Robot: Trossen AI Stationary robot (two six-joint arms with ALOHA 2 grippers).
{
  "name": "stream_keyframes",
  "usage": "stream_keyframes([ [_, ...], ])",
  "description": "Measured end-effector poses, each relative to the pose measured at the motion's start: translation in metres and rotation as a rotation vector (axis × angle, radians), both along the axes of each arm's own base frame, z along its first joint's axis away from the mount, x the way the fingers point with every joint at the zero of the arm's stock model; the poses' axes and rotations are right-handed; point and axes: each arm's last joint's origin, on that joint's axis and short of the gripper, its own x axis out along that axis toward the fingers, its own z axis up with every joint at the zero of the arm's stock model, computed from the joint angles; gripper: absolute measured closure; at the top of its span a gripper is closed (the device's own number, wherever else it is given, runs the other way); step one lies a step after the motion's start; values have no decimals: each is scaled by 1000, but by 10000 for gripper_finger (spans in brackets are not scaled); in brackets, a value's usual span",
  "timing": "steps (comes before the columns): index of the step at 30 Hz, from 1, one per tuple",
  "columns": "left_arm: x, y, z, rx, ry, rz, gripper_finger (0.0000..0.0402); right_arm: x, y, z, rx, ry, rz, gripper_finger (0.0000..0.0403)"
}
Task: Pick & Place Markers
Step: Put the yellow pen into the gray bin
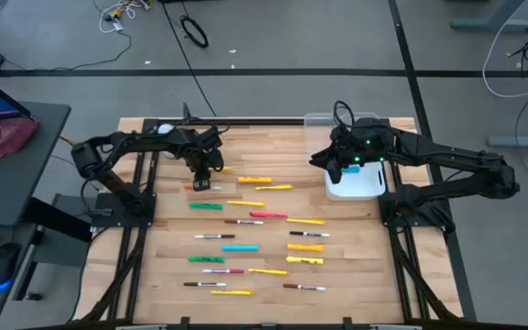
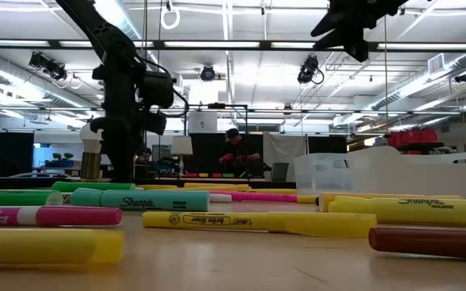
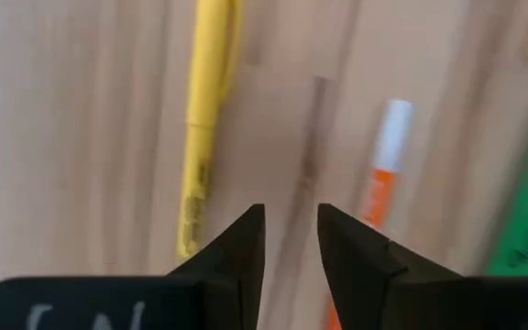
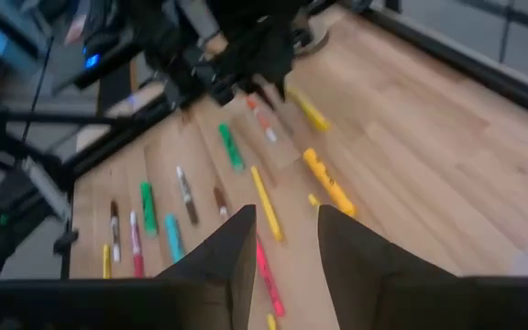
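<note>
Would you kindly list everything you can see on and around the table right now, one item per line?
markers: about twenty, white-barrelled, yellow, green, cyan and pink ones, scattered flat over the middle of the table
bins: two, one clear and one white in front of it, at the table's right far side
table: one, light wood
white ball: one, at the far left edge
person: one, dark clothes, in the room behind
cables: several, on the grey floor beyond the table
left gripper: fingers slightly apart, empty, low over the markers at the far left
right gripper: fingers slightly apart, empty, raised above the clear bin
</note>
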Motion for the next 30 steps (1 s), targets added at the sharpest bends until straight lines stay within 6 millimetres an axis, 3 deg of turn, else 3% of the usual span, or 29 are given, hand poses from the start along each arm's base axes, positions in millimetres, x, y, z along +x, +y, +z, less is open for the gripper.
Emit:
stream_keyframes([
  [5,-3,11,8,66,-84,-37,282,3,-4,5,-15,-56,-97,284],
  [14,-21,29,-14,129,-159,-88,251,8,-5,8,5,-109,-134,284],
  [23,-36,16,-36,78,-181,-188,300,8,-6,8,8,-111,-144,284],
  [30,-42,10,-45,60,-172,-186,368,8,-6,8,-50,-101,-116,284],
])
